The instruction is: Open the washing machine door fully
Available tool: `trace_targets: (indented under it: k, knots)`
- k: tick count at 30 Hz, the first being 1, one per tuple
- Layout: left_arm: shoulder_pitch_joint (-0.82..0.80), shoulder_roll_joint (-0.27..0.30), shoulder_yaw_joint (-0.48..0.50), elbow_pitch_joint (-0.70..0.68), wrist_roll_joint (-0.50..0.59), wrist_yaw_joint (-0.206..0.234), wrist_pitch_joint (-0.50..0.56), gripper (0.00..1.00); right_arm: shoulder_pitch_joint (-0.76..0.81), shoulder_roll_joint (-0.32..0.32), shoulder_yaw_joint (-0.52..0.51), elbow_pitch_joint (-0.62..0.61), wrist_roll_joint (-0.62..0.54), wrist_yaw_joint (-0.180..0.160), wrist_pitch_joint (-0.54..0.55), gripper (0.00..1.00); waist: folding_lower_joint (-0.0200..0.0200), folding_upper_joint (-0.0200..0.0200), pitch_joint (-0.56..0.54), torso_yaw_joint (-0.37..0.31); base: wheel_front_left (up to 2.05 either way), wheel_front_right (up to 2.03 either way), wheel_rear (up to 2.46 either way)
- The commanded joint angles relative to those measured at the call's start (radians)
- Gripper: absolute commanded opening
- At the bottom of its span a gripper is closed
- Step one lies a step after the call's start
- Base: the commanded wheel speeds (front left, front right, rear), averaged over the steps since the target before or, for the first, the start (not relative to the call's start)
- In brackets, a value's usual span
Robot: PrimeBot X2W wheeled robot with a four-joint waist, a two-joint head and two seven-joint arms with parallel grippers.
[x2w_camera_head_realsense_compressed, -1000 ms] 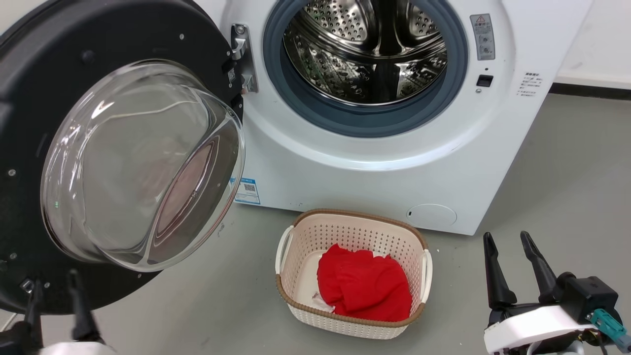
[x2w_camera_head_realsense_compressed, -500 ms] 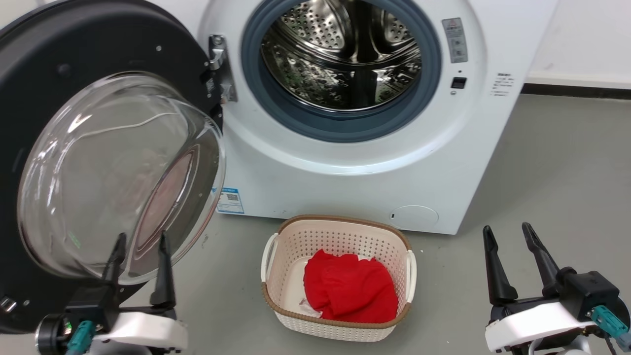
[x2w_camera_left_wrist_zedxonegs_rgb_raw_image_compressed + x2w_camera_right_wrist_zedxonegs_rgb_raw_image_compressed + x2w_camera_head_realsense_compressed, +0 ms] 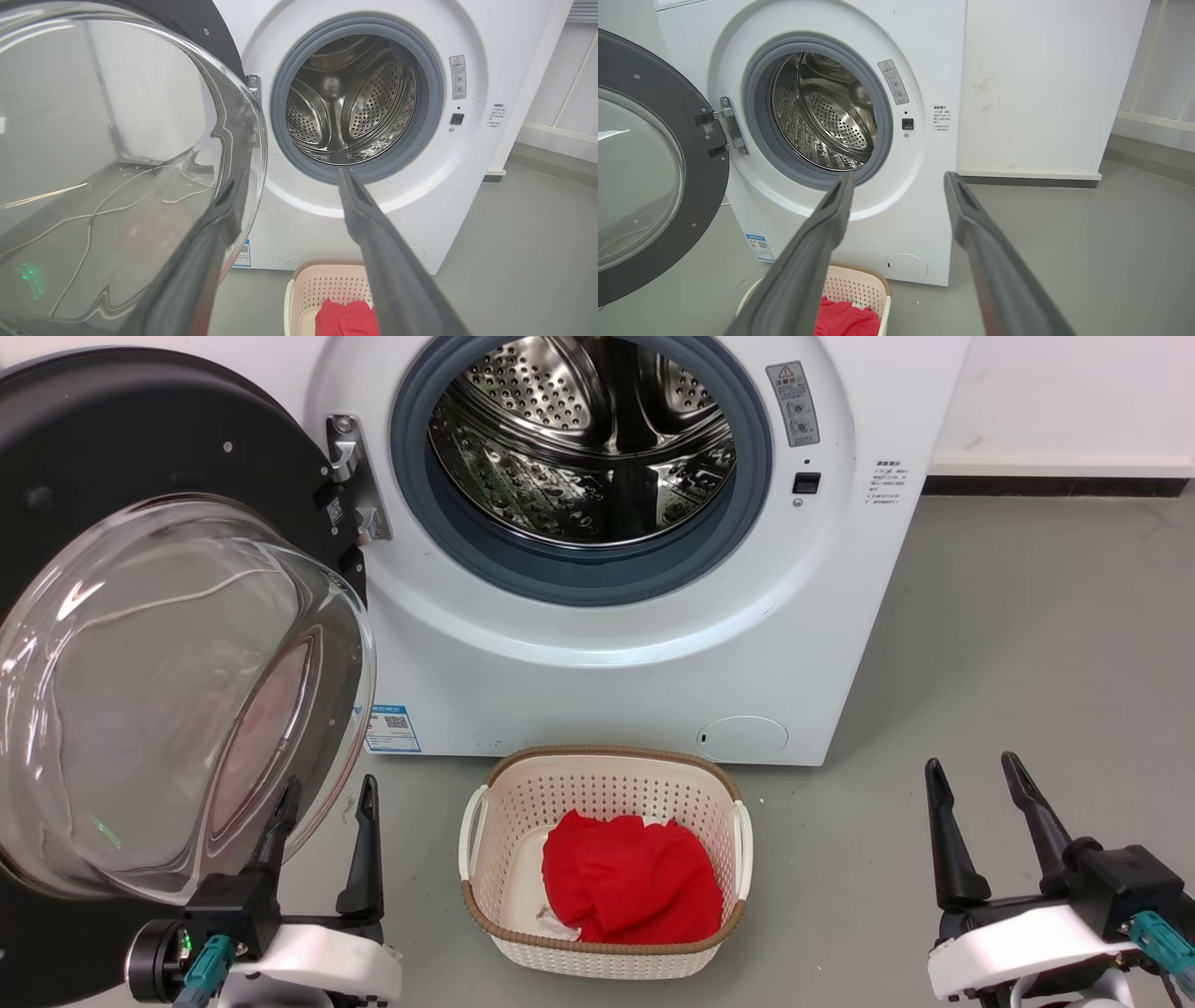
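The washing machine door (image 3: 140, 439) is hanging wide open, looking done; left gripper (image 3: 329, 789) and right gripper (image 3: 973, 767) are sitting spread and empty, maybe one last nudge

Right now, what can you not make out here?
Door: left and bottom edges cut off, head view.
Left gripper: contact with door glass unclear; a finger overlaps it, left wrist view.
Label: text too small, every view.
Basket: bottom partly hidden by cloth, head view.
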Motion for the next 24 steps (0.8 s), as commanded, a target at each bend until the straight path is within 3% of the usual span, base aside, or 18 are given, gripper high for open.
trace_targets:
  k: [1,21,22,24]
  knots:
    - [-0.007,0.000,0.003,0.002,0.001,0.001,-0.003,1.00,0.011,0.002,0.002,-0.002,0.005,0.000,0.000,1.00,0.0000,-0.0001,0.002,-0.003,0.00,0.00,0.00]
    - [-0.022,0.006,0.006,0.013,0.022,-0.005,-0.003,1.00,-0.007,0.002,0.009,0.028,0.018,0.000,0.004,1.00,0.0000,-0.0001,0.013,-0.011,0.00,0.00,0.00]
    - [-0.007,0.004,0.007,0.020,0.018,-0.002,0.000,0.00,0.003,0.000,0.008,0.030,0.014,0.000,0.006,0.00,0.0000,-0.0001,0.014,-0.011,0.00,0.00,0.00]
    - [0.003,0.000,0.007,0.040,0.015,-0.002,0.004,0.00,0.015,0.000,0.008,0.047,0.016,0.000,0.007,0.00,0.0000,-0.0001,0.014,-0.011,0.00,0.00,0.00]
